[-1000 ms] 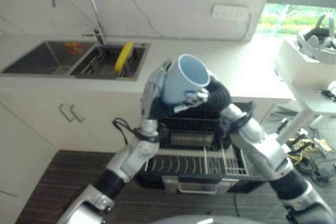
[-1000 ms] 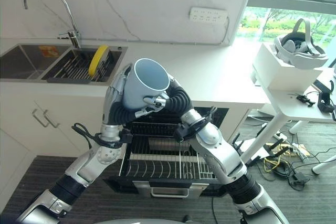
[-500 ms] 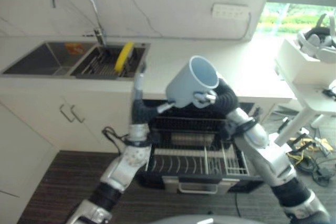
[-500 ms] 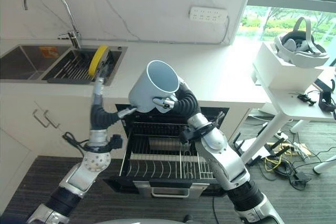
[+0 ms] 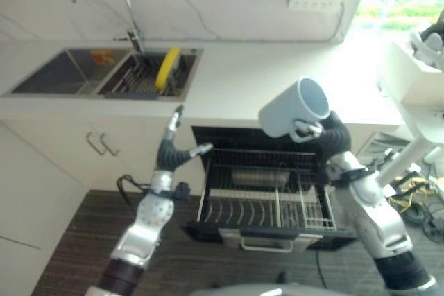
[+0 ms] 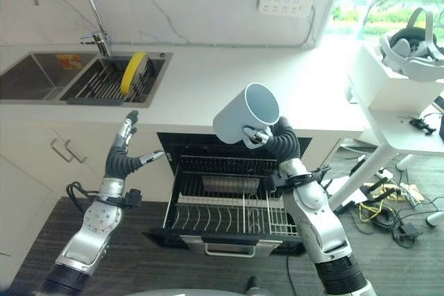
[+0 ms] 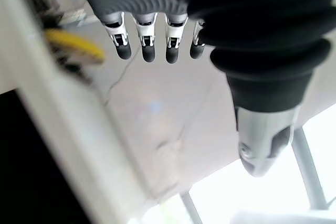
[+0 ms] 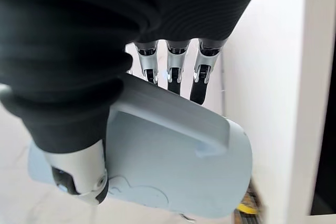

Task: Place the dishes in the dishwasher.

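Pale blue mug, centre of the right eye view, carried by the right hand above the open dishwasher. The mug is tilted, mouth toward the upper right. In the right wrist view the fingers lie behind the mug, outside the handle, while the thumb presses the wall: a closed grip on the mug. The left hand, left of centre, is empty, fingers straight and thumb spread. The mug appears rigid, glazed and probably slippery; likely moderate in weight and breakable if knocked against the wire rack. The body is judged the safest hold, with the thumb bracing it. A yellow plate stands in the sink rack at upper left.
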